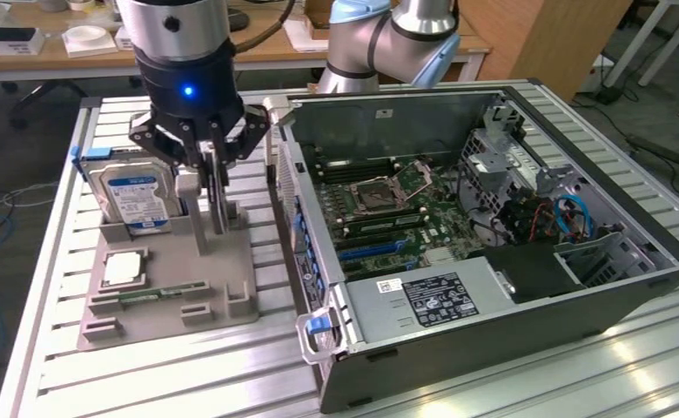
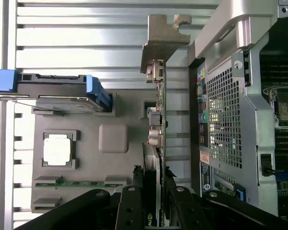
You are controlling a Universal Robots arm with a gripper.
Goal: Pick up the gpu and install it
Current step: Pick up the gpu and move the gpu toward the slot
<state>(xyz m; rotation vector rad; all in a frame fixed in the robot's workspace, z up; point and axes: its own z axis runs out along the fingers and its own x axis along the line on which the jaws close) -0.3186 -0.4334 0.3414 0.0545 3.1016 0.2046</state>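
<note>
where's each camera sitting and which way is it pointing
exterior view: off the arm, above the table, looking down on the open computer case and grey tray; arm and gripper show.
wrist view: on the wrist, looking along the fingers down the gpu.
shared: case, tray, hard drive.

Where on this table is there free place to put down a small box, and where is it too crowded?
Bare slats of the table lie between the grey tray and the near edge, and along the exterior view's right of the computer case. Crowded: the tray's side next to the case, where the gripper holds the gpu upright.
</note>
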